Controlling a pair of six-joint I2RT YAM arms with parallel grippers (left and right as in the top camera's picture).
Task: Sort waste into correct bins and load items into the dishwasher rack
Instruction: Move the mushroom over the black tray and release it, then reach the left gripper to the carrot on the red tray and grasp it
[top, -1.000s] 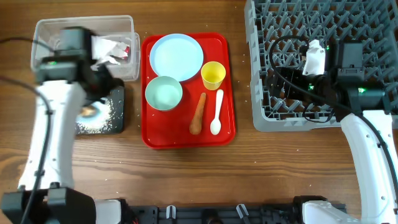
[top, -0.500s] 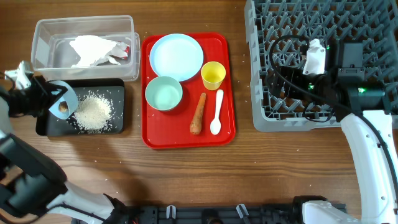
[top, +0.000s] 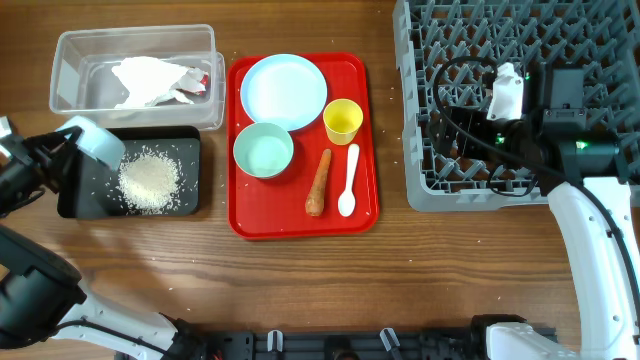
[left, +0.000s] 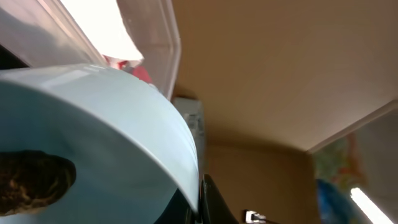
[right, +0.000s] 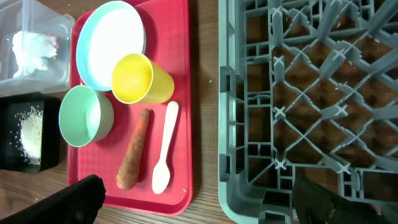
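Observation:
My left gripper (top: 72, 150) is shut on the rim of a pale blue bowl (top: 97, 140), held tilted over the left end of the black tray (top: 190, 205). In the left wrist view the bowl (left: 112, 143) holds a brown scrap (left: 31, 180). Rice (top: 150, 182) lies in the black tray. The napkin (top: 150, 78) lies in the clear tub (top: 135, 38). The carrot (top: 318, 183), spoon (top: 348, 180), yellow cup (top: 342, 120), plate (top: 283, 92) and second bowl (top: 263, 150) sit on the red tray. My right gripper (right: 205, 205) is open and empty over the rack's (top: 520, 50) front left corner.
The red tray (top: 300, 225) lies between the bins and the rack. A few rice grains lie scattered on the wooden table (top: 400, 270) around the trays. Cables run along my right arm (top: 590, 220) over the rack.
My left arm has swung from over the tub to the table's left edge with the bowl. The rice pile now shows in the black tray. The right arm has not moved.

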